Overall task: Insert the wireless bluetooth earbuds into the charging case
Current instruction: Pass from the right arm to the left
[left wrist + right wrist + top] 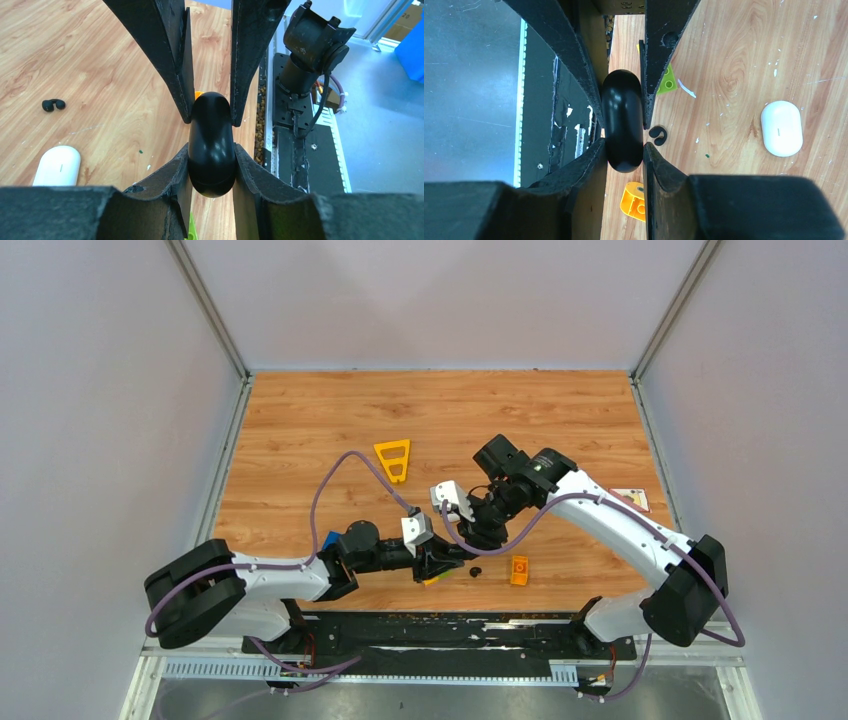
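One black capsule gripped, no earbud seated: left gripper (210, 122) pinches the capsule, right gripper (623, 117) the same capsule. Charging case (57, 166), lower left in the left wrist view, looks closed; opening it likely comes first.

Far half of table (450, 410) open save yellow triangle (393, 458), near centre blocked by left gripper (211, 119) and right gripper (626, 150), each closed on black capsule (212, 150), earbud (475, 571), orange brick (519, 570), white case (781, 128) close by.
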### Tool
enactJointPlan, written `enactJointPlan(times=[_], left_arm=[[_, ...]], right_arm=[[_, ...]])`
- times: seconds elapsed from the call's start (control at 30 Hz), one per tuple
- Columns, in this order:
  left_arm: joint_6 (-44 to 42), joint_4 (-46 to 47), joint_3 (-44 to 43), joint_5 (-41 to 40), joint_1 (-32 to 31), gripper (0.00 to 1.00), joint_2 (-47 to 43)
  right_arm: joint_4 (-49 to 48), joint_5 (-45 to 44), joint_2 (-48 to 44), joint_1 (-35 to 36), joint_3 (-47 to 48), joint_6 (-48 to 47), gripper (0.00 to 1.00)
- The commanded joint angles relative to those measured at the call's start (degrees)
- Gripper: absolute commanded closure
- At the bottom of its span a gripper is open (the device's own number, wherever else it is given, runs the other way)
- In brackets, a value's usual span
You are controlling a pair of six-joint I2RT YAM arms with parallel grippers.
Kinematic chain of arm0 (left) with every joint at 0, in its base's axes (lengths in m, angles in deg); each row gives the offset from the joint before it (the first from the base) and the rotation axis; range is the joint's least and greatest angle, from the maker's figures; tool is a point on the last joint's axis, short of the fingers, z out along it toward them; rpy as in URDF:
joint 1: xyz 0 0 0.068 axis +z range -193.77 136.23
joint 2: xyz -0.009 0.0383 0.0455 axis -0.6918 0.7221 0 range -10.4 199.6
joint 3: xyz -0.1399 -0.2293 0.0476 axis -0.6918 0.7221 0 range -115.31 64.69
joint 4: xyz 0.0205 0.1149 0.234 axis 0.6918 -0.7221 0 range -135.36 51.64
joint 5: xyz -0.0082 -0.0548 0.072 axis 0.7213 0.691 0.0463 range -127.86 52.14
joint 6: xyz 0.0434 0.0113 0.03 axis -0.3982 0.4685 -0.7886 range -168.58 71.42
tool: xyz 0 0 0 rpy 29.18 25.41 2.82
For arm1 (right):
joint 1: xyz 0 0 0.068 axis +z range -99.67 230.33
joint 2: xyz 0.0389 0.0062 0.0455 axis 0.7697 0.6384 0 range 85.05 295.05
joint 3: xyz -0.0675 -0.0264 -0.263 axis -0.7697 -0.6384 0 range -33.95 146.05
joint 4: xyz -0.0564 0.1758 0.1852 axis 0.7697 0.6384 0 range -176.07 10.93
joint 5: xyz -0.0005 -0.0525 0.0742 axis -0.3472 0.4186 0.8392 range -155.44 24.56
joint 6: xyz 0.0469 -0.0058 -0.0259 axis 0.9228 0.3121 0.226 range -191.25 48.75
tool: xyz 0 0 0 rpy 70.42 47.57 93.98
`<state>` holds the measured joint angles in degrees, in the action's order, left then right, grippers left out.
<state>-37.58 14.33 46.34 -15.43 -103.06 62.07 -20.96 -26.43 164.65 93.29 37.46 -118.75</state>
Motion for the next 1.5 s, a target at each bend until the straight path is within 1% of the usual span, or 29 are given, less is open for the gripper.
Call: enactJointPlan(times=[0.0, 0.03, 0.07, 0.13, 0.17, 0.2, 0.3, 0.43, 0.57, 0.63, 0.83, 1.1, 1.23, 1.47], left_arm=[[-1.4, 2.5, -0.1, 0.6, -0.3, 0.83, 1.2], [-1.2, 3.2, 0.1, 0.6, -0.3, 0.83, 1.6], [-0.9, 3.7, 0.3, 0.6, -0.3, 0.79, 1.8], [-0.3, 5.3, 0.9, -0.1, -0.2, 0.63, 2.1], [0.0, 6.2, 1.3, -0.6, -0.3, 0.59, 1.9], [0.0, 6.7, 1.7, -1.2, -0.3, 0.58, 1.6], [-0.7, 4.8, 1.6, -1.5, -0.3, 0.58, 0.6], [-0.7, 4.5, 1.7, -1.3, -0.3, 0.58, 0.3], [-0.4, 5.1, 1.7, -1.3, -0.2, 0.63, 0.6], [0.0, 5.6, 1.7, -1.3, -0.3, 0.64, 0.8], [2.3, 7.2, 2.0, -1.9, -0.3, 0.54, 1.2], [5.0, 8.8, 3.7, -3.2, -0.3, 0.56, -0.4], [7.3, 11.3, 4.1, -2.9, -0.3, 0.52, 0.3], [10.5, 15.8, 4.3, -2.8, -0.3, 0.50, 2.3]], right_arm=[[-0.2, 1.2, -2.4, 0.3, 1.4, 0.3, 0.87], [-0.2, 1.3, -2.4, 0.2, 1.4, 0.5, 0.87], [-0.2, 1.3, -2.5, 0.2, 1.3, 0.5, 0.87], [-0.2, 1.3, -2.5, 0.3, 1.3, 0.5, 0.87], [-0.1, 1.1, -2.5, 0.3, 1.2, 0.5, 0.87], [0.0, 0.9, -2.4, 0.2, 1.3, 0.5, 0.87], [0.2, 0.7, -2.6, 0.3, 1.1, 0.3, 0.87], [0.2, 0.4, -2.5, 0.2, 1.0, 0.2, 0.87], [0.3, 0.6, -2.3, 0.3, 0.9, 0.3, 0.86], [0.3, 0.6, -2.3, 0.2, 0.9, 0.3, 0.86], [0.3, -0.3, -2.5, 0.2, 0.4, 0.2, 0.86], [0.3, -0.9, -2.8, 0.2, -0.1, 0.0, 0.85], [0.0, -0.9, -2.9, 0.2, -0.1, 0.1, 0.85], [-0.1, -1.1, -3.2, 0.2, -0.8, 0.2, 0.85]])
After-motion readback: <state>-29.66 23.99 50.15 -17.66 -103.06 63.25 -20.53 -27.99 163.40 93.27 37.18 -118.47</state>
